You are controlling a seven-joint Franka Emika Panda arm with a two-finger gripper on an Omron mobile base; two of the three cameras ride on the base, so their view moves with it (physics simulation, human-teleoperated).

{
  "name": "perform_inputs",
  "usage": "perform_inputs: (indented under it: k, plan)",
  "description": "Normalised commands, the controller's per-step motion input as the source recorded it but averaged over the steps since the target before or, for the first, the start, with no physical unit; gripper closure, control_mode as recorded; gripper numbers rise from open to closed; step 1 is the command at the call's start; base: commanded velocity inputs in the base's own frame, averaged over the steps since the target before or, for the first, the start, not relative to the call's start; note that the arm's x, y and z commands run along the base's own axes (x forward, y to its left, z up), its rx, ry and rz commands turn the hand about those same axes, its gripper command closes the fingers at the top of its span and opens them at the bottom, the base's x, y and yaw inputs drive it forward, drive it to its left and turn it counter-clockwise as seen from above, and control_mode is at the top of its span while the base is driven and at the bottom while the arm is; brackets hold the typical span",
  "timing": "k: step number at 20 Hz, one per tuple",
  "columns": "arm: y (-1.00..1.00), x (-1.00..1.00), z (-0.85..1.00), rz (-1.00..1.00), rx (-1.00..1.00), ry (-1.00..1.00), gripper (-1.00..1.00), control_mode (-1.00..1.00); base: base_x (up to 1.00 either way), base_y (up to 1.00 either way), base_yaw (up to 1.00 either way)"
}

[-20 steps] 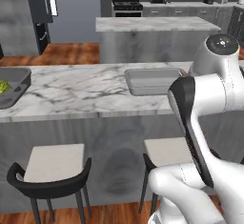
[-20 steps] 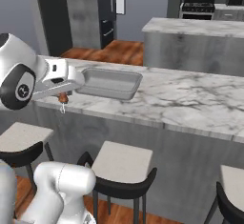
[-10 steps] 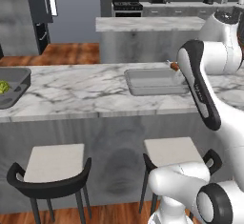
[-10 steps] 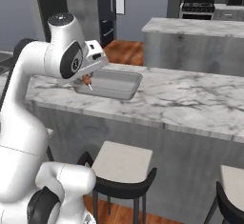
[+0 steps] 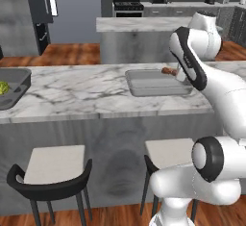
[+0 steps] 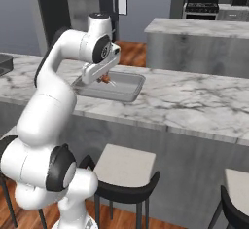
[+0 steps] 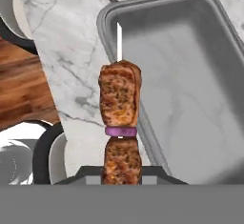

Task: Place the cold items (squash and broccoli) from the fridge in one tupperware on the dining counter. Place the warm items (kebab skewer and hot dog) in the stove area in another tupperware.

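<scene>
A white robot arm reaches over a long marble table (image 5: 86, 93) and holds a kebab skewer (image 7: 119, 123) in its jaws, which are closed tight around the lower chunk of meat. The gripper (image 6: 104, 78) hangs at the rim of a shallow grey container (image 6: 114, 87) that sits on the table. In the hand view, the skewer carries two browned chunks of meat with a purple onion ring between them, and its pale tip points over the container's near corner. The meat hangs above the container's rim and the bare marble just beside it.

From the left base view, the skewer (image 5: 168, 70) shows as a small brown shape at the container's (image 5: 156, 82) far right corner, partly hidden by the arm. At the far left end of the table sits a second dark container (image 5: 17, 83) with something green (image 5: 4, 87) inside. Stools (image 5: 54, 168) with dark curved backs stand below the table. Behind it are another marble island (image 6: 199, 28), a stove (image 5: 127, 5) and a tall dark fridge (image 5: 41, 13).
</scene>
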Motion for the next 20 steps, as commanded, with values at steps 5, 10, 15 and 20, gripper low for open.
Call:
perform_inputs:
  k: [5,10,15,20]
  plan:
    - [0.00,0.84,-0.34,0.31,-0.14,0.25,1.00,-1.00,0.00,0.00,0.00]
    - [0.00,0.67,-0.38,0.24,0.00,0.10,1.00,-1.00,0.00,0.00,0.00]
    - [0.00,0.39,-0.22,0.09,0.00,0.00,1.00,-1.00,0.00,0.00,0.00]
    - [0.00,0.13,-0.30,0.00,0.00,0.00,1.00,-1.00,0.00,0.00,0.00]
